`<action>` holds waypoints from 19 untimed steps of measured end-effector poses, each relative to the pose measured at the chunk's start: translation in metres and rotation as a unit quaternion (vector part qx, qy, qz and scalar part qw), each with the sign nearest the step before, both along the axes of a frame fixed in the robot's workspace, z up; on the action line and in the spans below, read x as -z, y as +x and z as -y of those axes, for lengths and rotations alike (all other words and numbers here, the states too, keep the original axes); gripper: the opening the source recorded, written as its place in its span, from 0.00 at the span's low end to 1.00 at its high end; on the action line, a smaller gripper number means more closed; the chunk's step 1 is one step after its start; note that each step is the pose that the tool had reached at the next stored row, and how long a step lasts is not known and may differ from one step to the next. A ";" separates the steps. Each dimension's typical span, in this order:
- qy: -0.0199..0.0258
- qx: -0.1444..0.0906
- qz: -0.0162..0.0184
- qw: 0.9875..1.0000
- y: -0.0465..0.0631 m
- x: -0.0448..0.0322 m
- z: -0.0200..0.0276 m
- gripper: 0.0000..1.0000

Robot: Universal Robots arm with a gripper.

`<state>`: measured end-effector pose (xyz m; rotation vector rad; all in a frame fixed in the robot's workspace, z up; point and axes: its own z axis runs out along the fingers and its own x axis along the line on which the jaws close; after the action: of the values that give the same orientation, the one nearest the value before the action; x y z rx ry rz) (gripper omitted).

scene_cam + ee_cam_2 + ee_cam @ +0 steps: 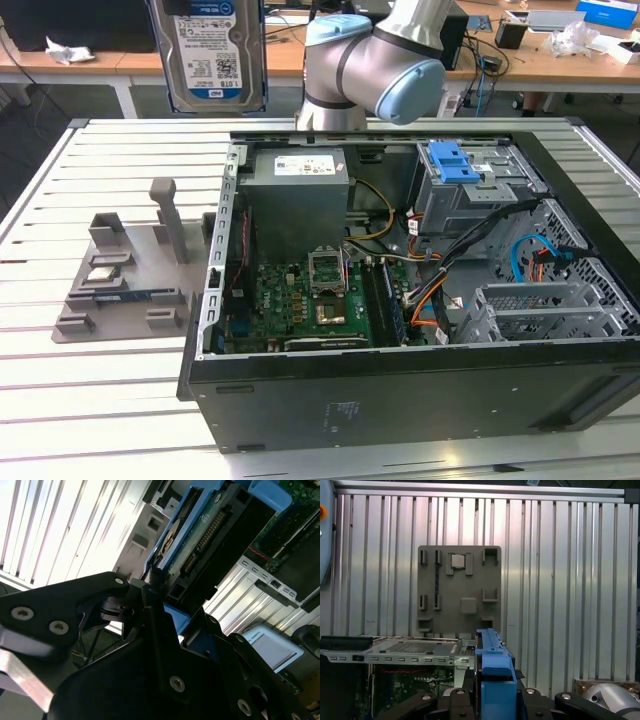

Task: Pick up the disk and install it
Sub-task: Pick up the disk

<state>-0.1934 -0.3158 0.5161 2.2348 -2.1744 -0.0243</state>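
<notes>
You had soft, even room light in the exterior view; the computer case (350, 400) was shaded inside. In the second wrist view the slatted surface (55, 525) burned out to white glare, leaving the gripper (157, 587) clamping the disk (200, 535) backlit, nearly black. In the first wrist view the slats carried streaky sheen.

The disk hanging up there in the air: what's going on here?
A robot arm has its gripper shut on the disk, a silver hard drive with blue side rails, and holds it up in the air, outside the open computer case. The case lies on a slatted table, with a grey holder tray beside it on the exterior view's left. The disk is not yet installed in the case.
</notes>
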 end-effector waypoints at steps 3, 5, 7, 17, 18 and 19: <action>0.000 0.000 0.000 1.000 0.001 0.0001 0.0005 0.36; 0.000 0.000 0.000 1.000 0.001 0.0001 0.0010 0.36; 0.000 0.000 0.000 1.000 0.002 0.0000 0.0014 0.36; 0.000 0.000 0.000 1.000 0.007 0.0002 0.0066 0.36; 0.000 0.000 0.000 1.000 0.008 0.0002 0.0075 0.36; 0.000 0.000 0.000 1.000 0.008 0.0002 0.0082 0.36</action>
<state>-0.1855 -0.3240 0.5159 2.2346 -2.1743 -0.0244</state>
